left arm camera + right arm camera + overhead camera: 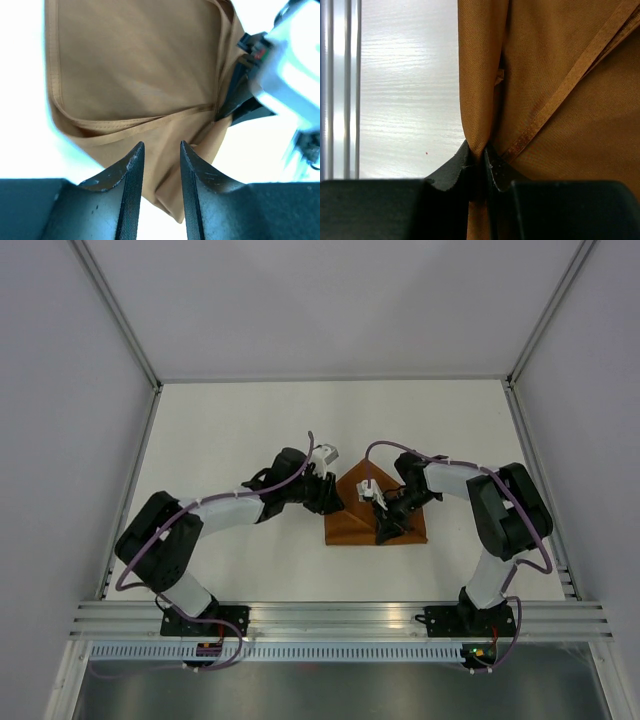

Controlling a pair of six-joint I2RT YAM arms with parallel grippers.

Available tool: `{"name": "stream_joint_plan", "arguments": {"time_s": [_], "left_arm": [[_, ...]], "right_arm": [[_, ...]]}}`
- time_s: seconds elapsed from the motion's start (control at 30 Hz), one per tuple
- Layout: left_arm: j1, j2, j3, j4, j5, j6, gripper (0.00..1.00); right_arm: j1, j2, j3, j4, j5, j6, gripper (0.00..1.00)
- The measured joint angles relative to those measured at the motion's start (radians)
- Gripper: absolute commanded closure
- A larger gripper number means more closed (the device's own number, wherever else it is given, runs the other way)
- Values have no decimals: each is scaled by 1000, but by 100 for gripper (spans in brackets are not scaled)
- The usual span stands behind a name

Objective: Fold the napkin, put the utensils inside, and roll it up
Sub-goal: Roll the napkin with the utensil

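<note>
Folding in hand, judged an early stage: the napkin (352, 525) lies doubled on the counter (240, 430). No utensils show in any view, so placing them inside and rolling are both left to do.

Left arm: left tool (161, 147) sits at the napkin's left edge, a little far of its near-left corner. Fingers parted, released. A loose corner of cloth shows in the gap, but nothing looks clamped.

Napkin, position: middle of the counter, between the two tools.

Napkin, form: rust-orange fabric with a slight sheen, folded to a peaked outline, with a straight near edge and a point toward the far side. At least two layers. A stitched hem runs along the edges, and in the left wrist view an upper layer's hemmed edge crosses the layer beneath. Surface creased, loose and rumpled at the left corner. By my reading the fold is not squared up.

Right arm: right tool (479, 152) is over the napkin's right half, fingers clenched on a raised ridge of cloth, grasping the napkin. The fabric runs on from the pinch as a narrow fold, with a hem strip crossing diagonally beside it. The counter shows to the left of that fold in the right wrist view.

Utensils: not in view.
</note>
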Motion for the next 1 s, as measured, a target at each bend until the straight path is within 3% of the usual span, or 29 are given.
{"name": "stream_joint_plan", "arguments": {"time_s": [0.23,0.47,0.83,1.0], "left_arm": [[-188,-143,-160,163,-243,138,53],[-389,-134,-163,234,-402,365,45],[-557,25,-125,230,-477,562,43],[-583,60,-111,228,-480,603,41]], "right_arm": [[-19,93,63,-134,-53,-3,85],[-20,143,77,-231,-66,13,85],[-28,195,95,-309,-68,35,85],[-30,202,96,-321,-66,37,85]]}}
